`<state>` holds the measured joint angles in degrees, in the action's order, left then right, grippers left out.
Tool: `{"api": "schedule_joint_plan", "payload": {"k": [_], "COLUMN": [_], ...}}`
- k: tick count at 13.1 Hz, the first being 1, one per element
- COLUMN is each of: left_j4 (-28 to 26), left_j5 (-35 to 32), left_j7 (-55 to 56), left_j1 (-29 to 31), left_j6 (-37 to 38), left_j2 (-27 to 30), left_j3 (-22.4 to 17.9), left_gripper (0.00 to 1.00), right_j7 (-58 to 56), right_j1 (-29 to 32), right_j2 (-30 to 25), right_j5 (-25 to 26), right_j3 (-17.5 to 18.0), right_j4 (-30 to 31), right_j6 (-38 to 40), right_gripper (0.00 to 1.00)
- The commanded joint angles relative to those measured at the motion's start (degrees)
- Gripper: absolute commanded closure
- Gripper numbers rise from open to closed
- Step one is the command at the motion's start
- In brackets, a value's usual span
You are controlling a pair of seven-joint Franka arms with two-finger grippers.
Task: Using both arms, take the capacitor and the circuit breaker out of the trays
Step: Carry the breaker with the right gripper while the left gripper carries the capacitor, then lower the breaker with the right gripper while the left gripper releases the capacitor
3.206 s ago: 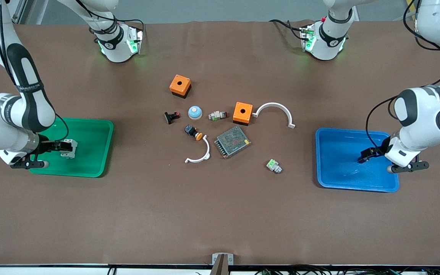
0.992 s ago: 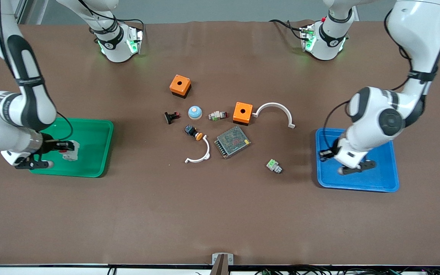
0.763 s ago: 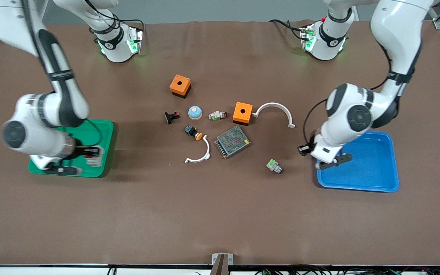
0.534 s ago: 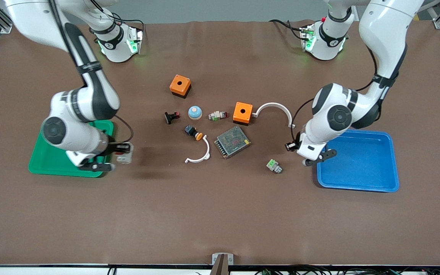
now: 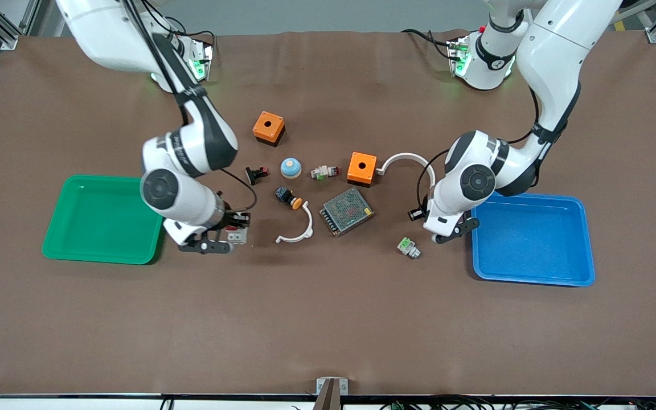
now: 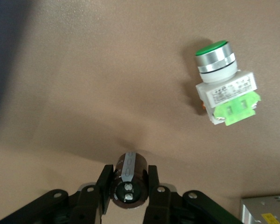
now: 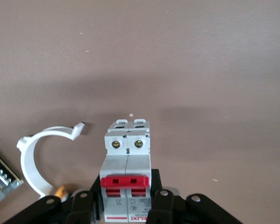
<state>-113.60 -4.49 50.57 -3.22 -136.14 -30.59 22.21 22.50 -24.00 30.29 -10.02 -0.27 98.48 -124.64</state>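
Observation:
My right gripper (image 5: 231,229) is shut on the breaker (image 5: 238,234), a white block with red levers. It holds it over the brown table between the green tray (image 5: 94,225) and a white arc clamp (image 5: 299,229). The right wrist view shows the breaker (image 7: 127,149) between the right gripper's (image 7: 127,196) jaws. My left gripper (image 5: 417,214) is shut on the capacitor (image 5: 413,214), over the table beside the blue tray (image 5: 533,245). In the left wrist view the dark-brown capacitor (image 6: 130,168) sits clamped in the left gripper (image 6: 128,183), its dotted end toward the camera.
In the table's middle lie two orange boxes (image 5: 268,127) (image 5: 361,167), a mesh power supply (image 5: 346,210), a second white arc (image 5: 410,164), a blue-white dome (image 5: 290,167), small switches and a push-button (image 5: 288,197). A white-and-green push-button lies near the left gripper.
Both arms have swung from over their trays toward the table's middle, carrying the breaker and the capacitor with them. Both trays now show nothing in them.

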Motion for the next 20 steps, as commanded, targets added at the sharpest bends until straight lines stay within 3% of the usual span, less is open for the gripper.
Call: {"api": "schedule_joint_plan", "payload": {"k": [1, 2, 3, 4, 7, 11, 14, 16, 17, 18, 19, 20], "left_j4": [0.6, 1.2, 2.1, 2.7, 7.1, 20.9, 29.8, 30.8, 30.8, 30.8, 31.2, 31.7], "left_j5": [-2.5, -2.5, -2.5, -2.5, -2.5, -2.7, -2.8, -6.2, -8.3, -8.3, -7.9, -7.8], "left_j7": [1.8, 1.8, 1.8, 1.9, 1.5, 0.5, -7.0, -13.9, -16.6, -18.5, -20.4, -22.2], "left_j1": [-0.2, -0.2, -0.2, -0.2, 1.4, 6.8, 11.3, 13.8, 15.2, 16.4, 17.8, 18.3], "left_j6": [-0.6, -0.7, -0.6, -0.6, 1.6, 14.4, 19.4, 21.2, 22.9, 26.0, 29.0, 30.8], "left_j2": [-0.2, -0.3, -0.4, -0.2, 1.2, 1.7, 2.2, 4.0, 6.4, 8.2, 9.7, 11.4], "left_j3": [-0.1, -0.1, -0.1, -0.1, -0.6, -0.8, -0.8, -0.8, -0.6, -0.5, -0.1, 0.0], "left_gripper": [0.59, 0.44, 0.11, 0.00, 0.00, 0.00, 0.00, 0.00, 0.00, 0.00, 0.00, 0.00], "right_j7": [4.9, 5.8, 6.7, 8.3, 9.8, 9.5, 9.6, 9.6, 9.6, 9.5, 9.4, 9.4], "right_j1": [-2.5, -2.8, -3.2, -3.3, -4.0, -4.0, -4.0, -4.0, -4.0, -4.0, -4.0, -3.8], "right_j2": [5.7, 6.5, 6.8, 7.2, 7.9, 8.4, 8.5, 8.5, 8.5, 8.4, 8.3, 7.9], "right_j5": [-0.1, 0.5, 0.8, 0.7, 0.9, 1.3, 2.2, 2.3, 2.3, 2.3, 2.3, 2.3], "right_j3": [-1.0, -1.0, -1.0, -1.0, -1.0, -1.0, -1.0, -1.0, -1.0, -1.0, -1.0, -1.1], "right_j4": [-5.5, -5.7, -5.8, -5.8, -5.8, -5.8, -5.8, -5.8, -5.8, -5.8, -5.8, -5.8], "right_j6": [0.3, -0.6, -2.2, -2.8, -3.0, -3.7, -3.7, -3.6, -3.6, -3.5, -3.4, -3.2], "right_gripper": [0.87, 0.87, 0.87, 0.87, 0.87, 0.82, 0.78, 0.68, 0.58, 0.38, 0.09, 0.00]}}
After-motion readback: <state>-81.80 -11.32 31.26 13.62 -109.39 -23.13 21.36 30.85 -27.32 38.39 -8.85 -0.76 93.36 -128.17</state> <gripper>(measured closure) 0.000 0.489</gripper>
